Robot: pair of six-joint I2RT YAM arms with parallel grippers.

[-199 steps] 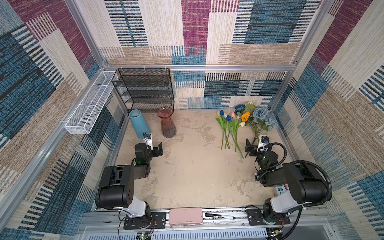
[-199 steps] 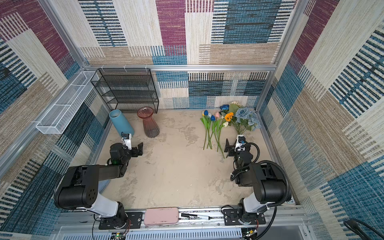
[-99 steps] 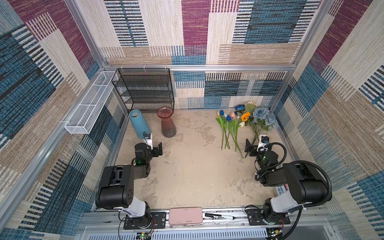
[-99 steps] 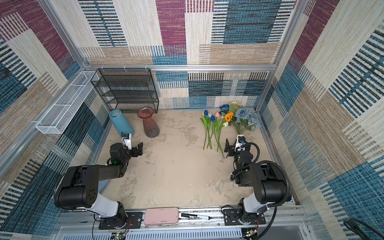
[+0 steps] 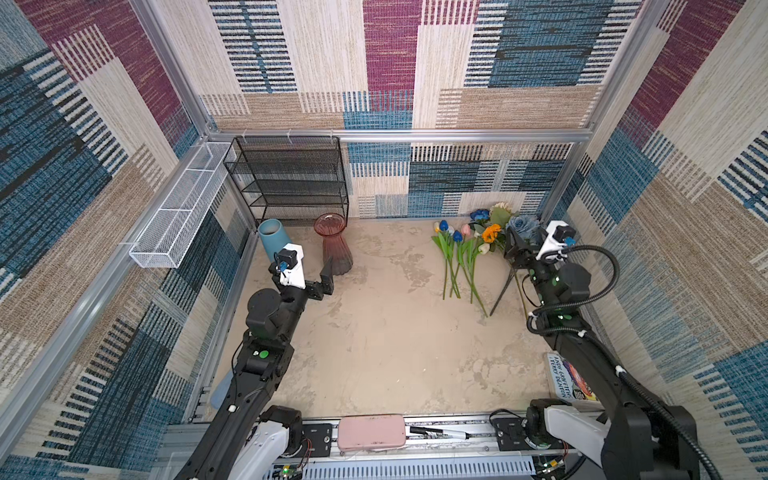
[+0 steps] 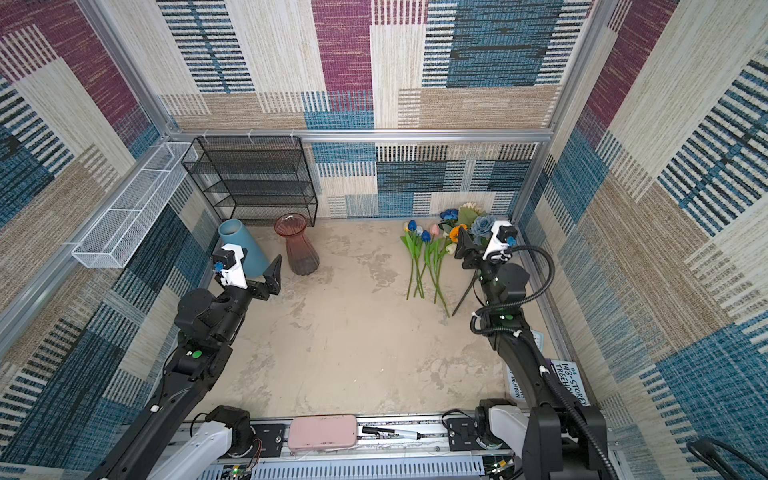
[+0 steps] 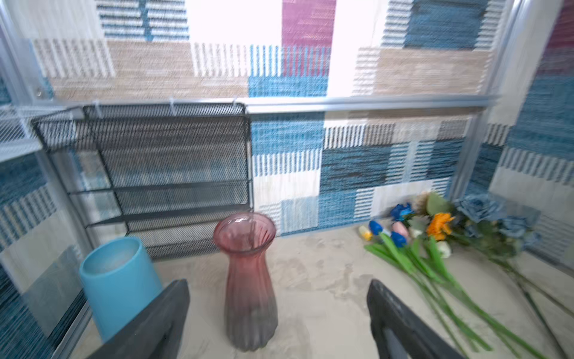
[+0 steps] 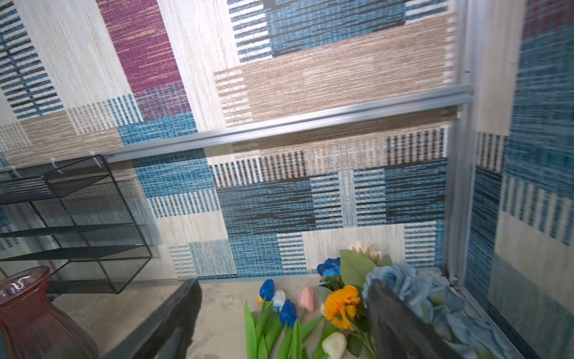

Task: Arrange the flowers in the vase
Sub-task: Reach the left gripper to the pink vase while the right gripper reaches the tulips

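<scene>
flowers (image 8: 341, 306) blurred and cropped, book (image 5: 567, 376) half hidden

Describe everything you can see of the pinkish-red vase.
The pinkish-red vase looks like translucent ribbed glass, with a flared round rim, a narrow neck and a wider base that shades greyer. It stands upright and empty on the beige table, in front of the black mesh rack. The blue cylinder vase is beside it, not touching. The open left gripper is near, clear of the glass. The flowers lie well away.
</scene>
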